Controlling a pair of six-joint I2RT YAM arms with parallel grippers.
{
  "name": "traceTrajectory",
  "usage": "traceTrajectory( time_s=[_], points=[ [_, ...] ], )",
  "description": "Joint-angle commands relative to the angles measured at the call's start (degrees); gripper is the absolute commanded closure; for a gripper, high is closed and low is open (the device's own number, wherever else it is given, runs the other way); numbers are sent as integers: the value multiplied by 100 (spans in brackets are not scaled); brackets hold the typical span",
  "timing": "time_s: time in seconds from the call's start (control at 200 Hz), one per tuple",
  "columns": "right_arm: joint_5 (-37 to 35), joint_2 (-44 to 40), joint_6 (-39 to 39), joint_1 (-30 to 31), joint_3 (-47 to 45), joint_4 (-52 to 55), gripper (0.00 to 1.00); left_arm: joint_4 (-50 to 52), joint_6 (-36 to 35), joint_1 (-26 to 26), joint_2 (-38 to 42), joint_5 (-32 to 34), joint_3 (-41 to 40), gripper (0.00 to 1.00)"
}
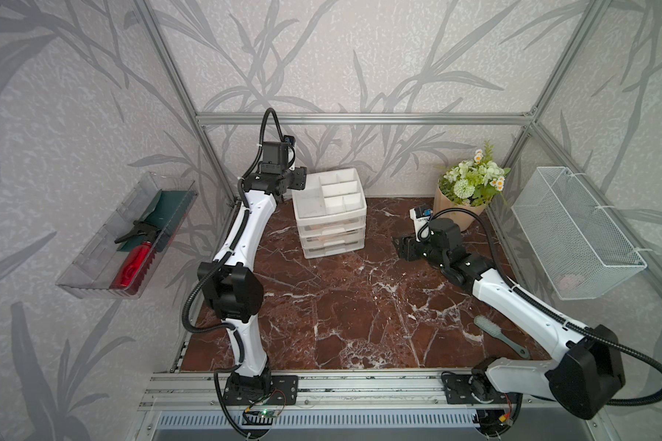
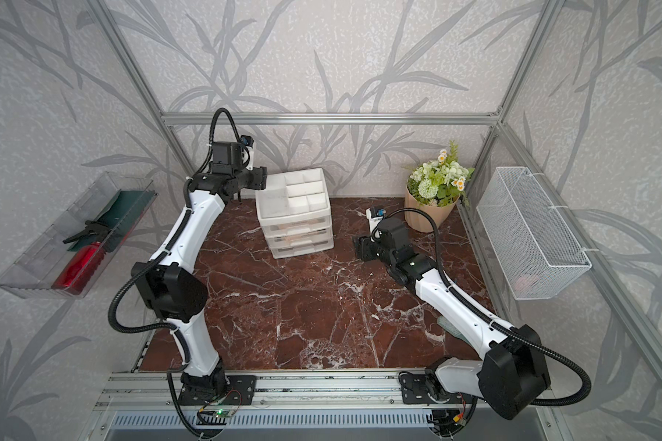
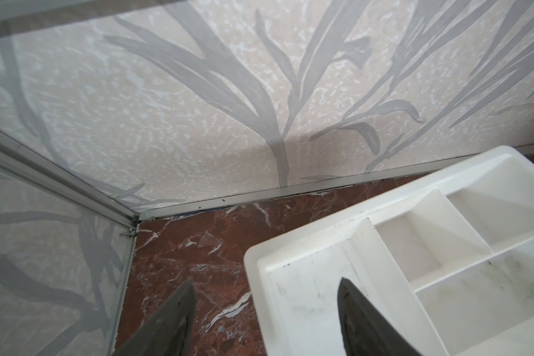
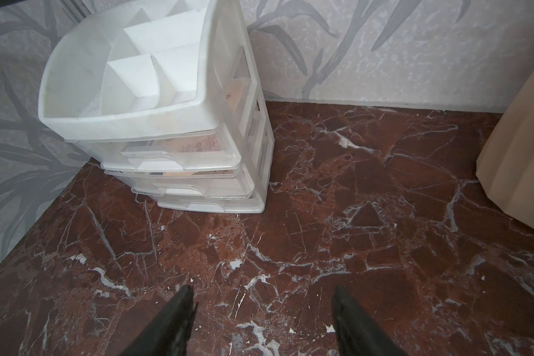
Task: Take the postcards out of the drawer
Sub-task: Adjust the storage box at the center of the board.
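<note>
A white drawer unit [image 1: 331,229] [image 2: 297,229] with three translucent drawers stands at the back of the marble table, and all its drawers look pushed in. Through the drawer fronts the postcards [image 4: 198,145] show as peach cards with dark characters, in the top drawer and in the middle one [image 4: 195,173]. My left gripper [image 1: 302,178] [image 3: 266,280] hangs open over the left rim of the unit's top tray [image 3: 290,246], holding nothing. My right gripper [image 1: 400,246] [image 4: 261,287] is open and empty above the bare marble, to the right of the unit and pointing towards it.
A flower pot [image 1: 461,208] stands at the back right. A wire basket [image 1: 574,236] hangs on the right wall. A clear bin with a red bottle [image 1: 130,263] hangs on the left wall. A brush [image 1: 497,332] lies at the front right.
</note>
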State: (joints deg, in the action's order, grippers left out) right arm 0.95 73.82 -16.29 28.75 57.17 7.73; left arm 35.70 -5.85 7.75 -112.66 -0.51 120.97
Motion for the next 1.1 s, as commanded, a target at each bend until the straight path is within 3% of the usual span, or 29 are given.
traceTrajectory(
  time_s=[0.0,0.295,0.475,0.735,1.095],
  points=[
    [-31,-248,-79,34,72,216,30,641,-498,-10,-270,-504,519,31],
    [-184,-541,-112,41,-133,386,29,599,-709,-18,-647,-1052,766,28],
    [-285,-766,-120,42,-238,525,28,1003,-893,-18,-1004,-1503,1349,29],
    [-369,-957,-108,38,-272,655,26,1255,-1116,-19,-1261,-1695,1678,29],
    [-277,-979,-84,35,-146,888,24,1580,-1087,-45,-1320,-1715,1765,38]
  ],
)
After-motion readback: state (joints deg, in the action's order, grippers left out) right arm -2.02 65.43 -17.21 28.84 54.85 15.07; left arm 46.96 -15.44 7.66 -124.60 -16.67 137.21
